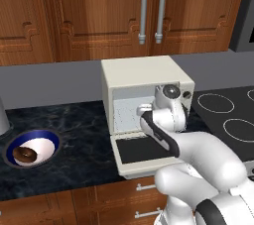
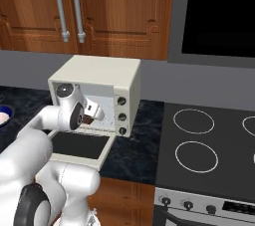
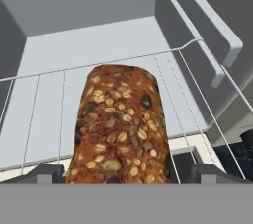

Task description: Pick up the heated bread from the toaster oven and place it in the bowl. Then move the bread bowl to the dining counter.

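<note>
The cream-white toaster oven [image 1: 139, 73] [image 2: 99, 73] stands on the black marbled worktop [image 1: 74, 125] with its glass door [image 1: 139, 152] dropped open. My hand reaches into its mouth. In the hand view the heated bread [image 3: 118, 124], a brown seeded chunk, lies on the wire rack [image 3: 197, 99]. My gripper [image 3: 121, 173] [image 2: 97, 113] is open, one dark fingertip on each side of the bread's near end, apart from it. The blue-rimmed bowl [image 1: 32, 147] [image 2: 2, 115] sits left of the oven with a dark brown donut [image 1: 24, 153] inside. The dining counter is out of view.
A black cooktop [image 1: 223, 115] [image 2: 209, 140] with ring burners lies right of the oven. Wooden wall cabinets [image 1: 144, 11] hang above and drawers run below the worktop. A grey metal object [image 1: 2, 117] stands at the far left edge.
</note>
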